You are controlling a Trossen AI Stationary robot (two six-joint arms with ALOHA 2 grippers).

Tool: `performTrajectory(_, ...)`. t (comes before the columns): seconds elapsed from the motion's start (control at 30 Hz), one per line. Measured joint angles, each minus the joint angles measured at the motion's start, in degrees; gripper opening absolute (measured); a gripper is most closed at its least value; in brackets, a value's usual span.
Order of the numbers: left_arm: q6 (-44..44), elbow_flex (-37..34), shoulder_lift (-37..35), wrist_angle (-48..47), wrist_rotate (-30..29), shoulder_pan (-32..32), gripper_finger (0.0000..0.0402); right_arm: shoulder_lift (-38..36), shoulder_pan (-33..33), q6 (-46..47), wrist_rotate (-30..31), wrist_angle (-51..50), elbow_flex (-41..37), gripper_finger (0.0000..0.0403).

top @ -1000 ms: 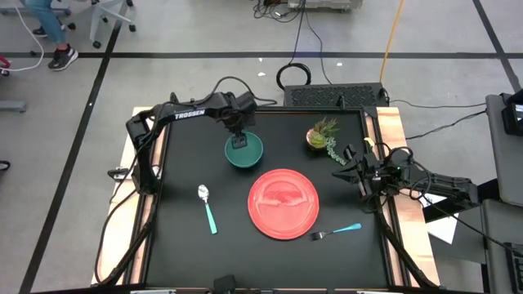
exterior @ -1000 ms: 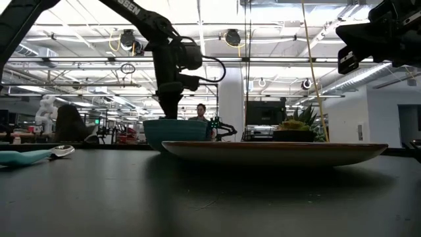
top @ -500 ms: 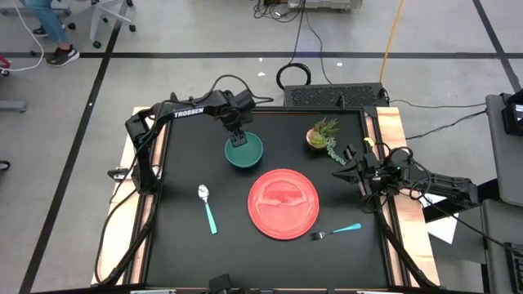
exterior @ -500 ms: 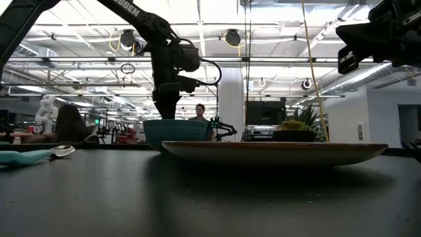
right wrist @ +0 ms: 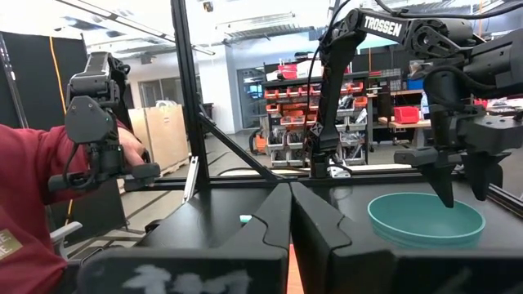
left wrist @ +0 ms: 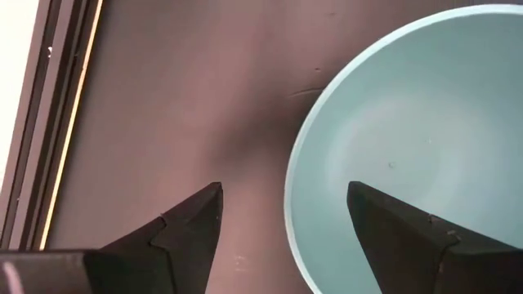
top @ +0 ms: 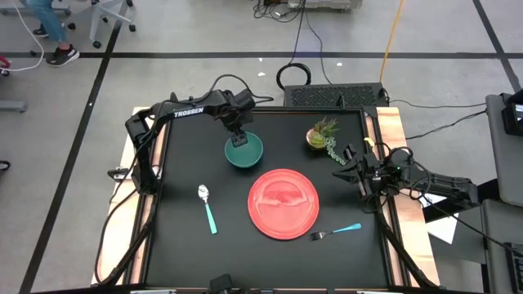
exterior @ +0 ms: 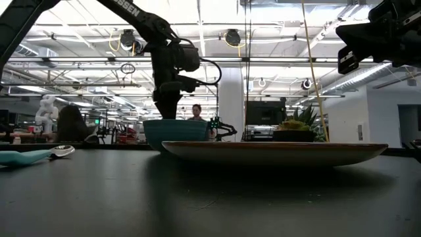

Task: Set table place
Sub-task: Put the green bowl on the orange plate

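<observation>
**Gripper poised over the bowl rim**

Left gripper [top: 238,140] hangs wide open above the bowl [top: 244,151], one finger [left wrist: 392,233] over the bowl's inside and the other [left wrist: 184,224] over the bare counter [top: 184,237] outside, so the rim runs between them. The low view shows the fingertips near the rim, though whether they touch it I cannot tell.

To do this step well, I judge the gripper should come straight down until the rim sits well between the fingers, then close gently; a thin curved wall can slip or tip if pinched near its edge. Lift level and clear.

The plate [top: 283,203] lies just beyond the bowl on the gripper's right side. The spoon [top: 207,208] lies well apart, the fork [top: 336,231] past the plate. Right gripper [top: 350,167] waits closed at the counter's far edge, near the plant [top: 323,135].
</observation>
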Motion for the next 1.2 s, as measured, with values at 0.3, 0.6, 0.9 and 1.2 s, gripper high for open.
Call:
performTrajectory(0.3, -0.5, 0.0, 0.0, 0.5, 1.4, -1.5, 0.0268, 0.0, 0.0, 0.0, 0.0, 0.0, 0.0, 0.0000)
performTrajectory(0.6, -2.5, 0.0, 0.0, 0.5, -0.4, -1.7, 0.0269, 0.0, 0.0, 0.8, 0.0, 0.0, 0.0, 0.0000)
performTrajectory(0.9, -3.8, 0.0, 0.0, 0.1, 0.7, -1.7, 0.0269, 0.0, 0.0, 1.1, 0.0, 0.0, 0.0, 0.0000)
performTrajectory(1.2, -3.5, 0.0, 0.1, 0.6, 3.0, -1.7, 0.0269, 0.0, 0.0, 1.1, 0.0, 0.0, 0.0, 0.0000)
